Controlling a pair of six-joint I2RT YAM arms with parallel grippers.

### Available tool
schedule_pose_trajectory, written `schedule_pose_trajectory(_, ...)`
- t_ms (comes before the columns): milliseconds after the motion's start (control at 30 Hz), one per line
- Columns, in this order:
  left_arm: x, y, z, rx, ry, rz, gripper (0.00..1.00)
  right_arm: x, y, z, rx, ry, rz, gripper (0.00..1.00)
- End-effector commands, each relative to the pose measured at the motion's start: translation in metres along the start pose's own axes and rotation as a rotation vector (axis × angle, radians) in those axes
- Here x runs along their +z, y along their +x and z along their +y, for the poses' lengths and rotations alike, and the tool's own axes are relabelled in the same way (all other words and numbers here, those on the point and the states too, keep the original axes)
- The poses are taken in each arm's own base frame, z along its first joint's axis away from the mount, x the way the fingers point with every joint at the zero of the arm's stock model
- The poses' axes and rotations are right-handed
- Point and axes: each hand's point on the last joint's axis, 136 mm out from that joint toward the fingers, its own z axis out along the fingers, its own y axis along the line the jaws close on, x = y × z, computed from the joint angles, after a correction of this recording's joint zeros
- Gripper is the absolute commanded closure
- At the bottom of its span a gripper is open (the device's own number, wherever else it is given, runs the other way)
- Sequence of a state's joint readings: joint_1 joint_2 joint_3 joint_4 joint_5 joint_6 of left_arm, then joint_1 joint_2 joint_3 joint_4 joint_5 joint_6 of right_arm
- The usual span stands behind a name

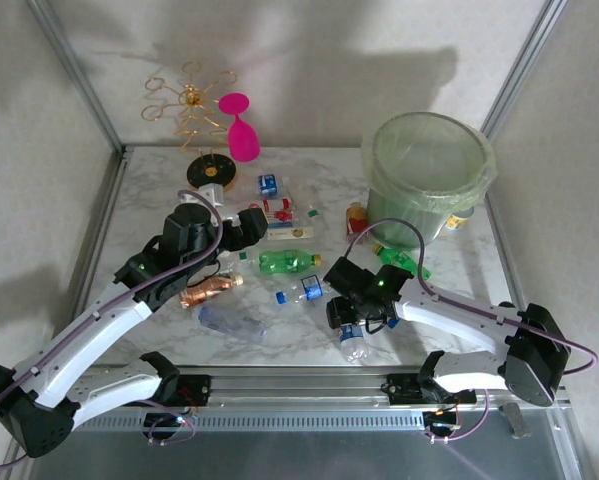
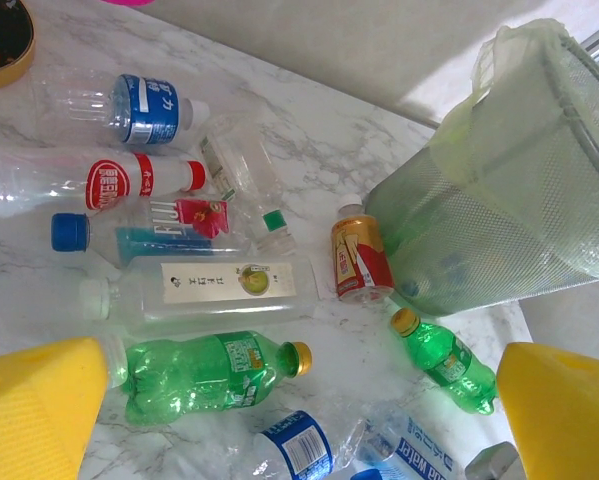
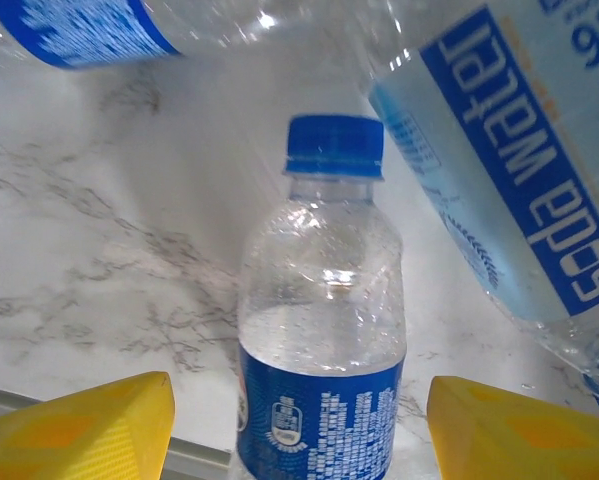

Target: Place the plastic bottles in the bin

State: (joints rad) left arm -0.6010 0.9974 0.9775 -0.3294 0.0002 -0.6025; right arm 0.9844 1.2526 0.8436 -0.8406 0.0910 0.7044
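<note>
Several plastic bottles lie scattered on the marble table. The bin (image 1: pixel 429 170), a pale-green bucket with a bag liner, stands at the back right. My right gripper (image 1: pixel 357 318) is open around a clear bottle (image 3: pixel 324 330) with a blue cap and blue label, leaving a gap on each side. Its yellow fingers (image 3: pixel 89 430) do not touch it. My left gripper (image 1: pixel 251 226) hangs wide open above the middle pile, over a green bottle (image 2: pixel 194 375) with a gold cap. A second green bottle (image 2: pixel 444 362) lies by the bin (image 2: pixel 499 200).
A gold wire rack (image 1: pixel 194 110) and a pink wine glass (image 1: pixel 241 135) stand at the back left. A copper-coloured bottle (image 1: pixel 211 290) and a crushed clear one (image 1: pixel 234 322) lie front left. A large soda-water bottle (image 3: pixel 499 170) lies close beside the right gripper.
</note>
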Motion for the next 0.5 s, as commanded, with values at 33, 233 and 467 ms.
schedule_pose_trajectory(33,0.004,0.004,-0.002,0.011,0.013,0.002,0.0,0.012,0.009,0.001,0.032,-0.019,0.023,0.31)
schedule_pose_trajectory(233,0.004,0.007,0.0,0.011,0.012,0.004,0.0,0.033,0.019,0.004,0.033,-0.039,0.062,0.3)
schedule_pose_trajectory(467,0.006,0.011,0.005,0.01,0.003,0.007,0.0,0.06,0.029,0.002,0.032,-0.035,0.098,0.3)
